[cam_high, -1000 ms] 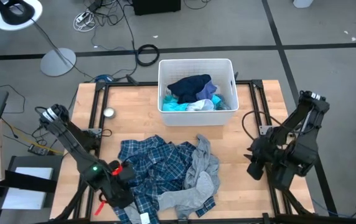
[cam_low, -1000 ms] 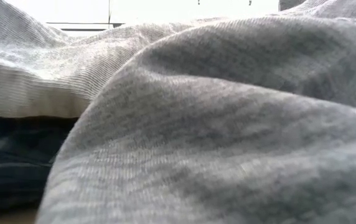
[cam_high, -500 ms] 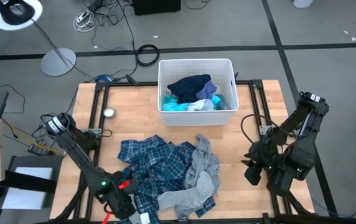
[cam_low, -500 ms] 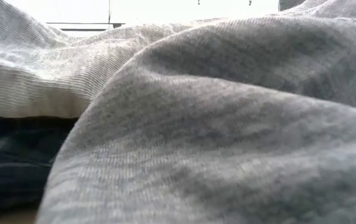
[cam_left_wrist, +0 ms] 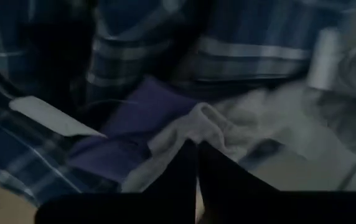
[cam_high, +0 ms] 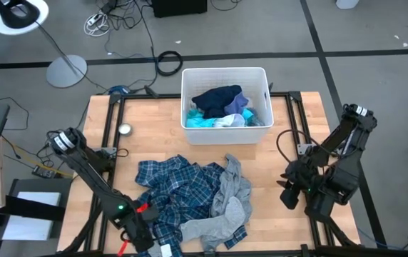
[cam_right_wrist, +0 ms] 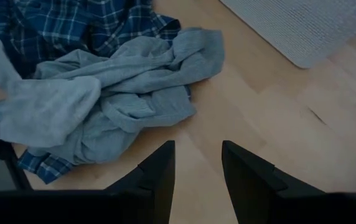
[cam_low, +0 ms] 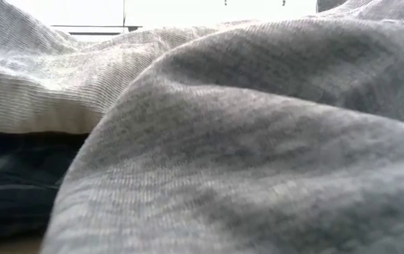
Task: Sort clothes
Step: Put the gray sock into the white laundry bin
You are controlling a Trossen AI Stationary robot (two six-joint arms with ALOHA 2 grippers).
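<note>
The blue-white plaid shirt (cam_high: pixel 175 193) lies spread on the table's near middle. The plain grey garment (cam_high: pixel 225 207) lies crumpled over the shirt's right part and fills the low view (cam_low: pixel 258 141). The dark navy (cam_high: pixel 217 98), turquoise (cam_high: pixel 198 121) and blue-grey (cam_high: pixel 238 106) garments lie in the white bin (cam_high: pixel 188 78). My left gripper (cam_high: pixel 143 232) is low at the shirt's near-left part, and its fingers are shut (cam_left_wrist: pixel 196 149). My right gripper (cam_high: pixel 289 194) is open and empty (cam_right_wrist: pixel 196 168) over bare wood, right of the grey garment (cam_right_wrist: pixel 103 106). My left gripper's shut fingertips meet on a pale bunched fold of cloth (cam_left_wrist: pixel 196 124) among the plaid shirt's near-left folds, coming slanting down from the table's left. The fingers hide how much cloth lies between them. The shirt lies slack on the table.
A small round metal thing (cam_high: pixel 124 129) lies on the table's far left. Black frame rails (cam_high: pixel 111 128) run along the table's edges. Bare wood (cam_high: pixel 275 164) shows between the clothes and my right arm. The bin stands at the far middle.
My left gripper has gone toward the table's near edge, along the plaid shirt's left part, and is still moving. The shirt and the grey garment lie as before.
</note>
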